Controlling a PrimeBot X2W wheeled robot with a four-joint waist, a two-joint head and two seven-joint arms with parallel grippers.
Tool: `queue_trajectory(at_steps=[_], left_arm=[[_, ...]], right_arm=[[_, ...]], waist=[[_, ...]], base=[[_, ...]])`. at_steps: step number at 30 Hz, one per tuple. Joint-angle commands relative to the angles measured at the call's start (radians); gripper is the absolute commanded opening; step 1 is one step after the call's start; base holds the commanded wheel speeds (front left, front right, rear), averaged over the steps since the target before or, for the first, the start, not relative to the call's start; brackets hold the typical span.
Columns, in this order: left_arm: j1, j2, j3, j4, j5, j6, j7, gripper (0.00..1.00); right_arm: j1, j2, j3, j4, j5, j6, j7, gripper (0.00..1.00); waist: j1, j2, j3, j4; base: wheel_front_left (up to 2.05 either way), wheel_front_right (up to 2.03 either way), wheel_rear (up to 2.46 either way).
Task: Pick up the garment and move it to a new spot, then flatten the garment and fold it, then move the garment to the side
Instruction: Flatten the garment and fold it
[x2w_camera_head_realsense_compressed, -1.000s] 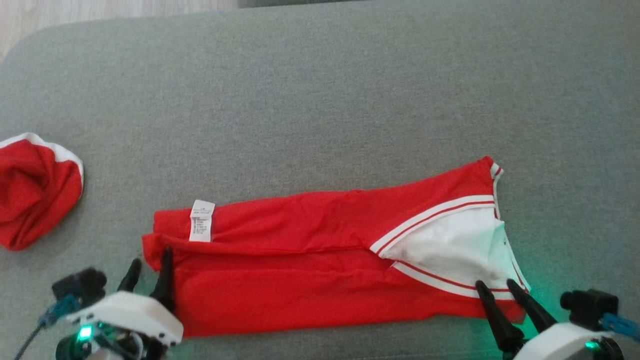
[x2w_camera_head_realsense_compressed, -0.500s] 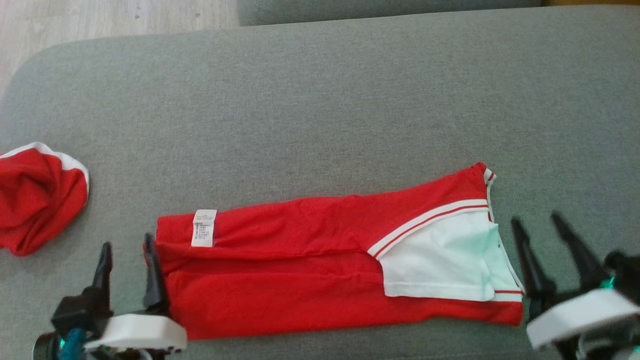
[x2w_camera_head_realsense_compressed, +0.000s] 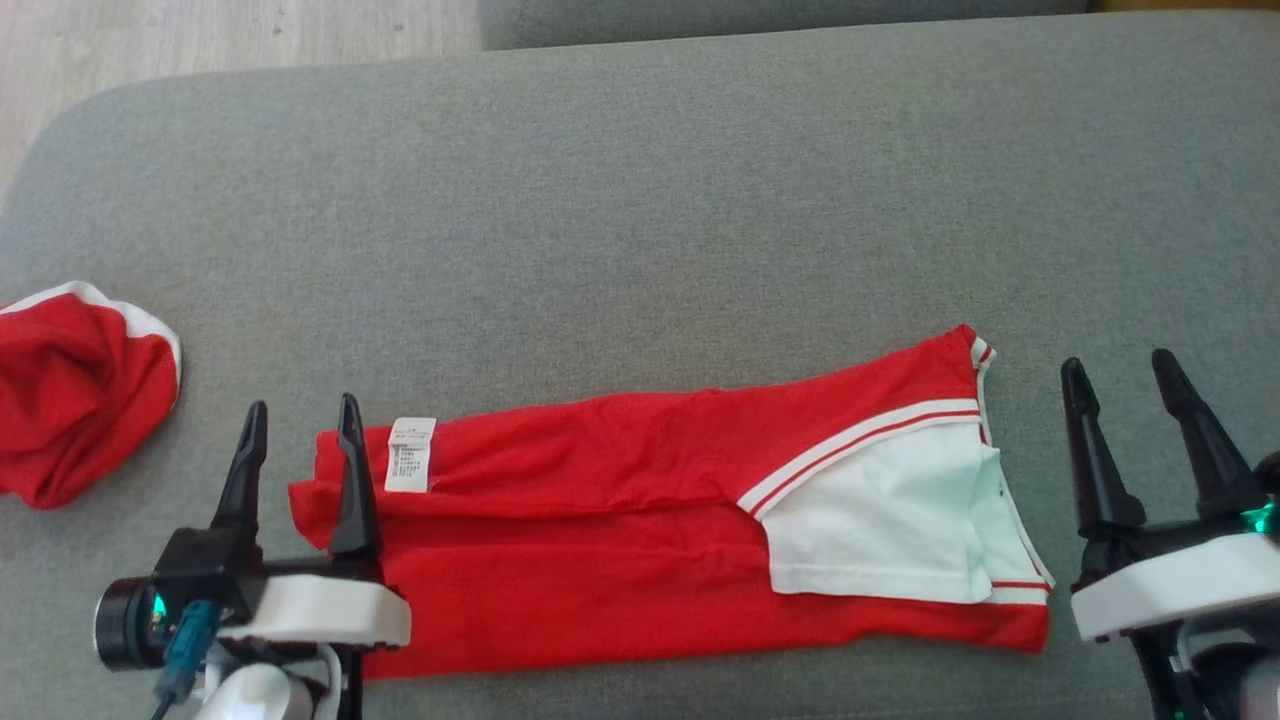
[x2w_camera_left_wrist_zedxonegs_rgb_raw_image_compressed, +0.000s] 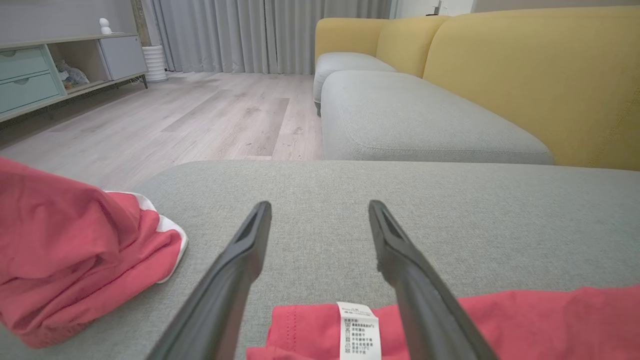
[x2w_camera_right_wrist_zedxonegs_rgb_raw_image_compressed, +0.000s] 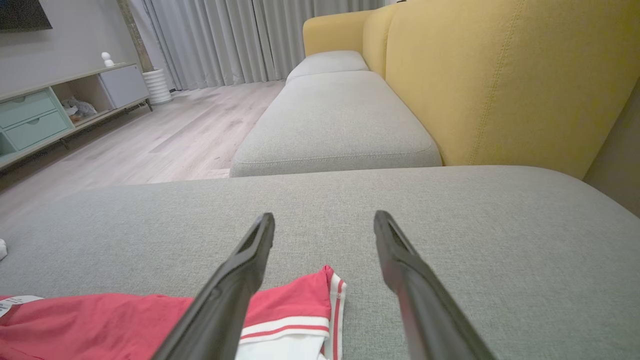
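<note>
The red garment (x2w_camera_head_realsense_compressed: 600, 540) lies flat as a long folded strip on the grey cushion (x2w_camera_head_realsense_compressed: 640, 200). Its white panel (x2w_camera_head_realsense_compressed: 880, 530) is at the right end and a white label (x2w_camera_head_realsense_compressed: 410, 455) near the left end. My left gripper (x2w_camera_head_realsense_compressed: 299, 415) stands open over the garment's left end, holding nothing; its right finger (x2w_camera_head_realsense_compressed: 352, 470) overlaps the red edge. In the left wrist view the label (x2w_camera_left_wrist_zedxonegs_rgb_raw_image_compressed: 357, 330) lies between the fingers of the left gripper (x2w_camera_left_wrist_zedxonegs_rgb_raw_image_compressed: 320, 206). My right gripper (x2w_camera_head_realsense_compressed: 1118, 365) is open and empty, just right of the garment's right end (x2w_camera_right_wrist_zedxonegs_rgb_raw_image_compressed: 125, 325).
A second crumpled red and white cloth (x2w_camera_head_realsense_compressed: 80, 390) lies at the cushion's left edge (x2w_camera_left_wrist_zedxonegs_rgb_raw_image_compressed: 75, 250). Wood floor (x2w_camera_head_realsense_compressed: 200, 40) lies past the far left corner. A yellow sofa back (x2w_camera_left_wrist_zedxonegs_rgb_raw_image_compressed: 525, 75) and another grey seat (x2w_camera_left_wrist_zedxonegs_rgb_raw_image_compressed: 415, 120) stand beyond.
Both grippers have drawn off the garment's near edge and moved farther away; the right one is now beside the right end. The white panel lies flatter. The camera shifted slightly.
</note>
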Motion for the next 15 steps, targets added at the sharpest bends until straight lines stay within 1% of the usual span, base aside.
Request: queue_trajectory(at_steps=[1,6,10,12,15], left_arm=[[-0.053,0.025,0.032,-0.024,0.009,0.007,-0.001,1.0],[-0.064,0.024,0.029,-0.024,0.017,0.009,-0.008,1.0],[-0.078,0.021,0.024,-0.029,0.026,0.009,-0.019,1.0],[-0.09,0.017,0.019,-0.036,0.032,0.007,-0.026,1.0],[-0.107,0.008,0.011,-0.04,0.038,0.001,-0.035,1.0]], right_arm=[[-0.028,-0.001,0.021,-0.044,-0.007,-0.001,0.002,1.0],[-0.031,0.007,0.024,-0.046,-0.007,-0.001,-0.002,1.0],[-0.029,0.01,0.016,-0.035,-0.002,-0.001,-0.001,1.0],[-0.025,0.004,0.008,-0.005,0.002,-0.001,0.002,1.0],[-0.016,-0.019,0.004,0.084,0.014,-0.001,0.002,1.0]], waist=[[0.0,0.0,0.002,-0.002],[0.0,0.0,0.01,-0.001],[0.0,0.0,0.02,0.013],[0.0,0.0,0.028,0.026],[0.0,0.0,0.042,0.048]], base=[[0.0,0.0,0.0],[0.0,0.0,0.0],[0.0,0.0,0.0],[0.0,0.0,0.0],[0.0,0.0,0.0]])
